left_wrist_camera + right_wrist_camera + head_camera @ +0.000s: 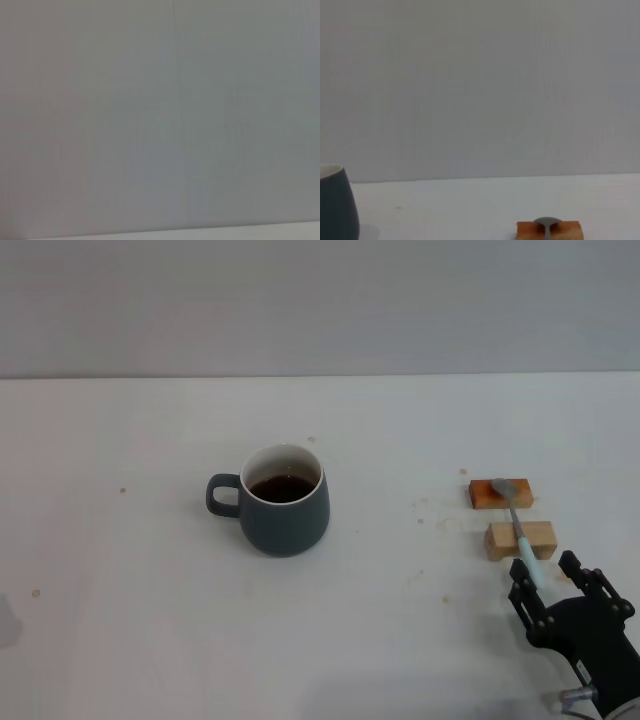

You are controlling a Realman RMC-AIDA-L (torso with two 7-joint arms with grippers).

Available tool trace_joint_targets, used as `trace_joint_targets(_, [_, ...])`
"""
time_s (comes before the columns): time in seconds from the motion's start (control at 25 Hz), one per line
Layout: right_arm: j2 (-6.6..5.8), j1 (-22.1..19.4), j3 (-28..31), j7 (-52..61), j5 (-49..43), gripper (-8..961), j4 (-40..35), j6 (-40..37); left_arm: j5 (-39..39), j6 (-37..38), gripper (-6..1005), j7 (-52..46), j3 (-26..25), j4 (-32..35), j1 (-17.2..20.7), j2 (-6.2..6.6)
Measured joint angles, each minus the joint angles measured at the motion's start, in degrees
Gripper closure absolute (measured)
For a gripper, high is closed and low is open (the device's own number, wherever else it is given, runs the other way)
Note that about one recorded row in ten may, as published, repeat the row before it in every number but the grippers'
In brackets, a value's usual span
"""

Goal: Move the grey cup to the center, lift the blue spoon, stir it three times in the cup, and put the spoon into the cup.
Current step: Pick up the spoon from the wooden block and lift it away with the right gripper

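At table's right edge, right gripper (545, 575) spread wide around blue spoon (518, 519) handle tip, not closed. Spoon bridged across two wooden blocks (510, 515). Grey cup (284, 500) seated mid-table, dark liquid inside. Risk: thin handle tipped off blocks, blocks nudged. Left gripper unseen.

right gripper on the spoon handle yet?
Not yet. In the head view the right gripper has its fingers either side of the blue spoon handle's end, but they haven't closed on it.

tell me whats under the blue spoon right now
Two small wooden blocks: the spoon's bowl rests on the darker block, its handle crosses the paler block. The blue spoon ends at the right claw, its tip showing between the open fingers.
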Motion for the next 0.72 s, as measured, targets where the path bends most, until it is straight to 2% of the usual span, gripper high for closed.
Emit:
trace_joint_targets(0.24, [-0.17, 0.5, -0.4, 2.7, -0.4, 328, -1.0, 0.2, 0.0, 0.0, 1001, 0.0, 0.5, 0.1, 0.0, 0.03])
trace_joint_targets(0.32, [-0.16, 0.5, -0.4, 2.7, -0.4, 495, -1.1, 0.2, 0.0, 0.0, 1001, 0.0, 0.6, 0.2, -0.1, 0.07])
trace_joint_targets(0.72, [-0.05, 0.5, 0.0, 2.7, -0.2, 526, -1.3, 0.4, 0.0, 0.0, 1001, 0.0, 0.6, 0.4, -0.3, 0.09])
